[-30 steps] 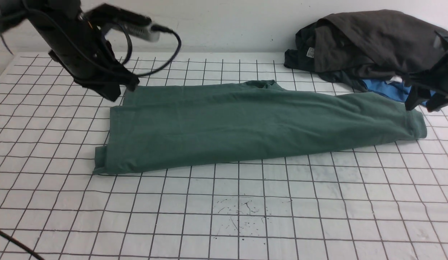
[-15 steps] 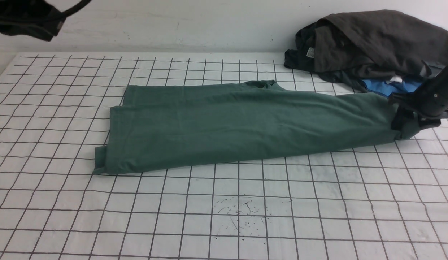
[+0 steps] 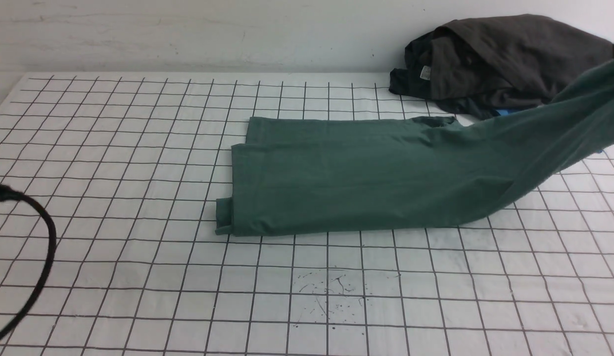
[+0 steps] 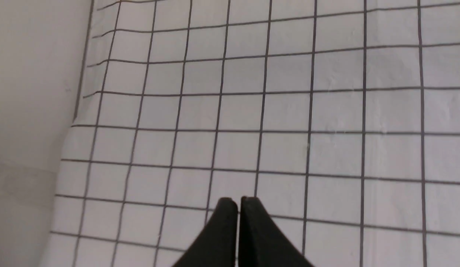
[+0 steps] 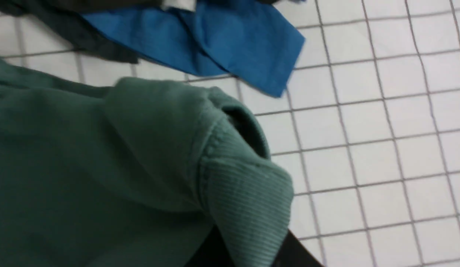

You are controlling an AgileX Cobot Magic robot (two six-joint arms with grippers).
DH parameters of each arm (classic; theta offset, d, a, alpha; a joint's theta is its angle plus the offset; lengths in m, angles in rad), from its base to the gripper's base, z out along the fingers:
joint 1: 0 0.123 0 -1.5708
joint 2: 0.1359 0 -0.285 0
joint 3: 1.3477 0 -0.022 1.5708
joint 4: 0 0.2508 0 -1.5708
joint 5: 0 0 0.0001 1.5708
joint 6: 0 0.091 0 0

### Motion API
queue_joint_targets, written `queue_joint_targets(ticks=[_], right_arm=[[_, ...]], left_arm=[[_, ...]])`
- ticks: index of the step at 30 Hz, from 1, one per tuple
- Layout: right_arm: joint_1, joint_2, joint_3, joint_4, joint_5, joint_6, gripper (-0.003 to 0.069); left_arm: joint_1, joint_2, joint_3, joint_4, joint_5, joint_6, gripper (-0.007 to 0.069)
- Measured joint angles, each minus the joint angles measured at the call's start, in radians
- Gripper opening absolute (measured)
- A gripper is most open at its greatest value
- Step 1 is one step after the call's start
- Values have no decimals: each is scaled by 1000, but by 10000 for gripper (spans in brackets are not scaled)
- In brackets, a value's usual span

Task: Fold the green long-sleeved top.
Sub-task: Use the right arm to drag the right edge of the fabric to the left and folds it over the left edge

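1. The counter (image 3: 138,296), white with dark grid lines, lies below both grippers and runs off to the robot's left of the right gripper.
2. The top (image 3: 336,183), green, slopes from the right gripper down onto the counter. The rest of it lies spread on the counter, to the left of that gripper, with small bends in its surface and a rumpled bit along its far edge.
3. The dark garments (image 3: 514,59) sit in a heap to the left of the right gripper, partly behind the raised cloth.
4. The blue garment (image 5: 248,44) is near the right gripper, beside the dark heap; in the front view the raised cloth hides most of it.
5. The cable (image 3: 50,242), black and curved, shows well to the left of the right gripper, past the top.
6. The right gripper (image 5: 250,243) is clenched on the top, grasping one end of it above the counter.
7. The left gripper (image 4: 239,202) is closed on nothing, its tips together over bare grid.
8. The label (image 3: 425,72), small and white, is on the dark heap, left of the right gripper.
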Motion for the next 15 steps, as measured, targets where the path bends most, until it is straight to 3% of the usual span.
queue_joint_targets(ticks=[4, 5, 6, 13, 15], right_arm=[[260, -16, -4, 126, -72, 0, 12], [274, -15, -4, 133, -78, 0, 12], [391, 5, -4, 192, -131, -2, 12], [706, 177, -6, 257, -381, -45, 16], [750, 231, -6, 246, -432, -50, 34]], left_arm=[[0, -36, 162, -12, -223, -37, -7], [0, -36, 162, -14, -230, -37, -7], [0, -36, 181, -38, -277, -42, -7], [0, -37, 183, -144, -352, -30, -7], [0, -37, 183, -147, -347, -21, -7]])
